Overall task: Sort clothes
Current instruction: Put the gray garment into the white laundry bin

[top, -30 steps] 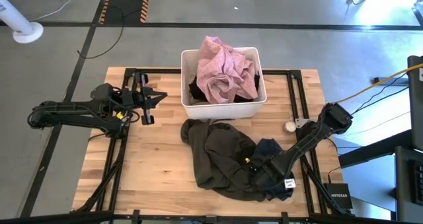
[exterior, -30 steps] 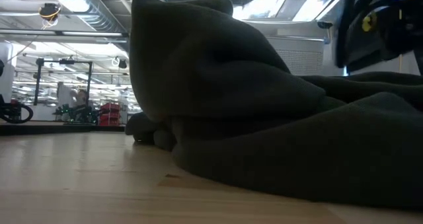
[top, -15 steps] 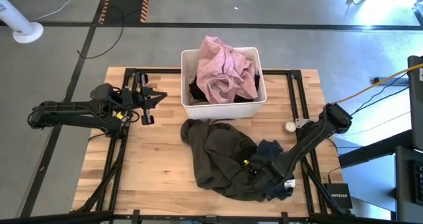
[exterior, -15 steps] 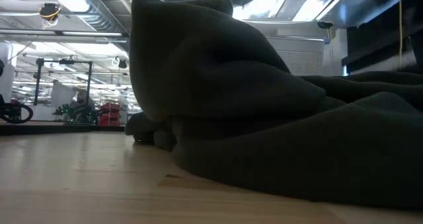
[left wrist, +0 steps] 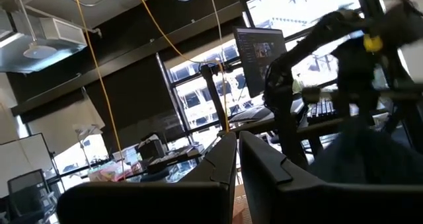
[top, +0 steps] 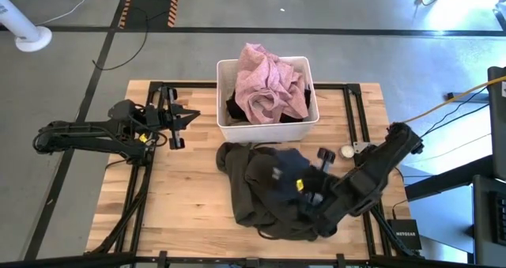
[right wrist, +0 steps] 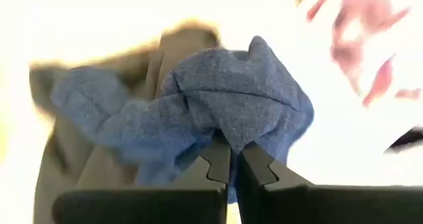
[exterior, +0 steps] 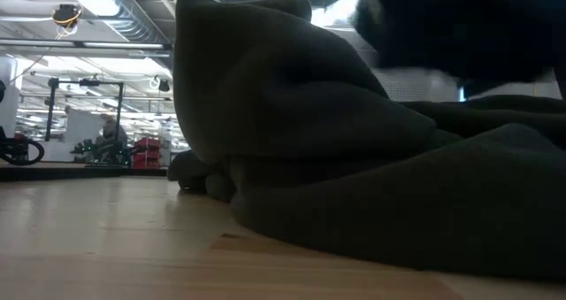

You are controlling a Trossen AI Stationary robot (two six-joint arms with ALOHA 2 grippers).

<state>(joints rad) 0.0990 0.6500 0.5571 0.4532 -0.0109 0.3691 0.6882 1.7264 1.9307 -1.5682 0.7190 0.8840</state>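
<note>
Right end effector (right wrist: 230, 159) pinching navy garment (right wrist: 218, 102), lifted over olive-brown garment (top: 257, 193); bin (top: 269, 127) lies just beyond (left end effector (left wrist: 236, 159) pressed together, far off).

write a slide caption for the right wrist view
Right hand shut on the navy garment, bunched above the olive-brown garment.
</note>
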